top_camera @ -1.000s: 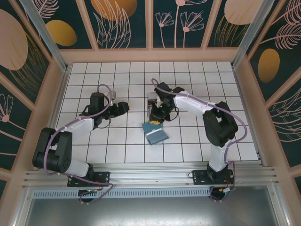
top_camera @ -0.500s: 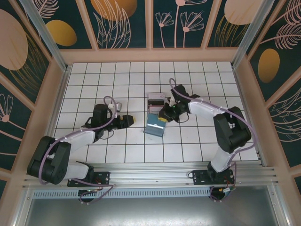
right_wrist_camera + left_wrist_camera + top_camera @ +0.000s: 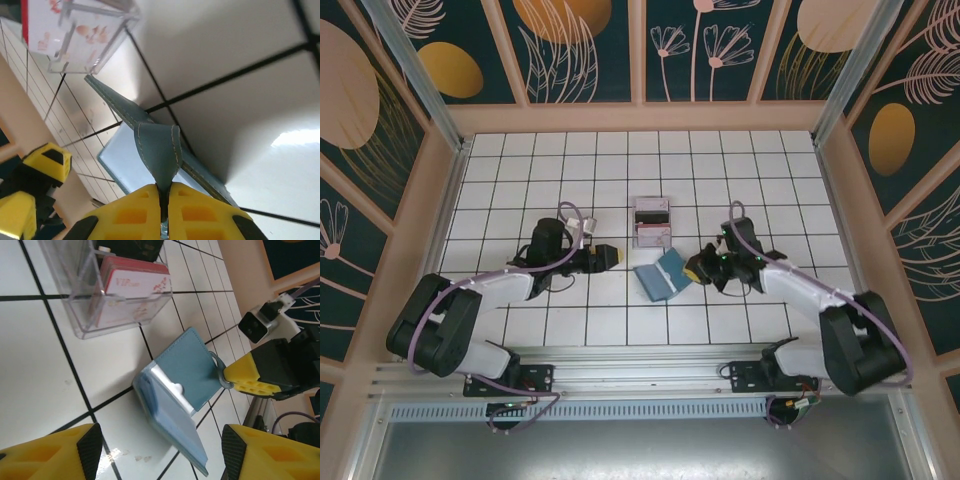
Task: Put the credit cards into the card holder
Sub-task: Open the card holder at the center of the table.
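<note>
Operator: What is different from a second ago?

Me: My right arm has moved a little to the right, and my right gripper [image 3: 700, 268] has closed down. Its fingers are now pinched together on the small strap at the edge of the card holder [image 3: 658, 279]. The teal cover stands up off the tiles, so the pale inner side shows.

Operator: And for the task?

Me: I judge the holder is being held open, ready for loading. The credit cards [image 3: 132, 282] are not in it yet; they stand in the clear box [image 3: 80, 310] just behind the holder.

Operator: How are your arms set?

Me: The right one lies low, stretched toward the holder from the right. The left has come in closer; my left gripper [image 3: 610, 256] sits just left of the holder, jaws apart, holding nothing.
</note>
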Robot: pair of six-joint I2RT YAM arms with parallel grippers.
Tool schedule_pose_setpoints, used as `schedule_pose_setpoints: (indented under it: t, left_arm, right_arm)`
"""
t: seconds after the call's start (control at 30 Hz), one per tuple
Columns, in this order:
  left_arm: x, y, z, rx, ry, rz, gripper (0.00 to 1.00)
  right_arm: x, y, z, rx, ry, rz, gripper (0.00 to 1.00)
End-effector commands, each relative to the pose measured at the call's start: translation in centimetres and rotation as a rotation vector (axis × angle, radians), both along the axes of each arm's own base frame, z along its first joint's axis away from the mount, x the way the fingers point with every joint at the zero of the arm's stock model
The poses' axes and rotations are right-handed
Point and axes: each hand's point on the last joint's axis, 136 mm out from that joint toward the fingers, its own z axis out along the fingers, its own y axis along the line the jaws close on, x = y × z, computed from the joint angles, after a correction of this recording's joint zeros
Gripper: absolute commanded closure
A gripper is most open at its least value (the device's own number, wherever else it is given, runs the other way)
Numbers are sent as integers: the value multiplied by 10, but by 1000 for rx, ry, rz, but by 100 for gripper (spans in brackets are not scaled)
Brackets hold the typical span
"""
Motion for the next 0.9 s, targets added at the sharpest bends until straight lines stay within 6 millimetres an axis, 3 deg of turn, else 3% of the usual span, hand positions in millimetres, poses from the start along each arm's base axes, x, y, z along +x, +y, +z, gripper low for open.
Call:
schedule_pose_setpoints:
  t: [0.0, 0.27, 0.53, 0.73, 0.87]
  left_arm:
    - [-6, -5, 2, -36, 12, -8, 33]
    - [-9, -15, -1, -64, 59, 1, 34]
    - [0, -43, 2, -102, 124, 32, 47]
    - [-15, -73, -21, -37, 196, -32, 54]
    - [-13, -70, -38, 38, 235, -12, 55]
  right_arm:
    - [9, -12, 2, 74, -3, -217, 90]
    - [15, -23, 13, 110, -48, -357, 90]
    - [13, -21, 17, 130, -73, -420, 92]
    - [7, -22, 8, 159, -56, -458, 92]
    - [12, -22, 12, 145, -77, -442, 92]
